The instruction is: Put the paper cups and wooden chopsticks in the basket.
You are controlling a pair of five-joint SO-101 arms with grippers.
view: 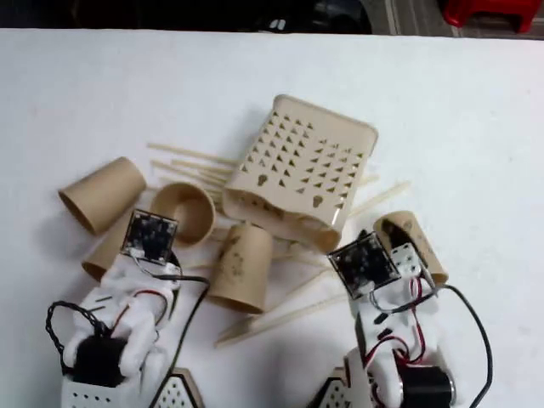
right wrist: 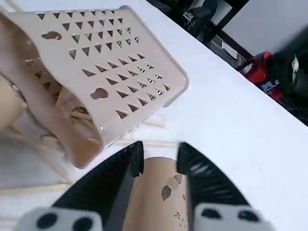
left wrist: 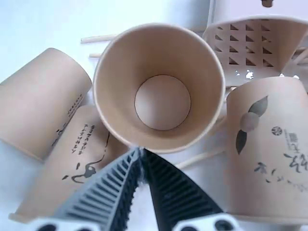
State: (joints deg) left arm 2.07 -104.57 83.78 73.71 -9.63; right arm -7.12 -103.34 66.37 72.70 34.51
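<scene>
1. High view: We see the basket tipped on its side at the middle of the white table, its mouth facing the near side, so nothing is packed yet. Wooden chopsticks lie scattered around and under it. A far-left cup lies on its side. An open cup sits mouth up just beyond the left arm's camera, and a middle cup lies on its side between the arms. A right cup lies beside the right arm's wrist.

2. Left wrist view: The left gripper is clenched, its ribbed jaws meeting at the near rim of the open cup. We cannot tell whether the rim is caught between them. We judge it is placed there to take this cup by its edge. The middle cup lies close on one side, and the basket lies beyond.

3. Right wrist view: The right gripper is open above the right cup, which shows between its jaws. We read this as a pass above the lying cup's body, not a hold on it. The basket lies just ahead with chopsticks in its mouth.

4. Surface and room: The table is plain matte white. Past its far edge the floor is dark, with a red stool at the far right.
</scene>
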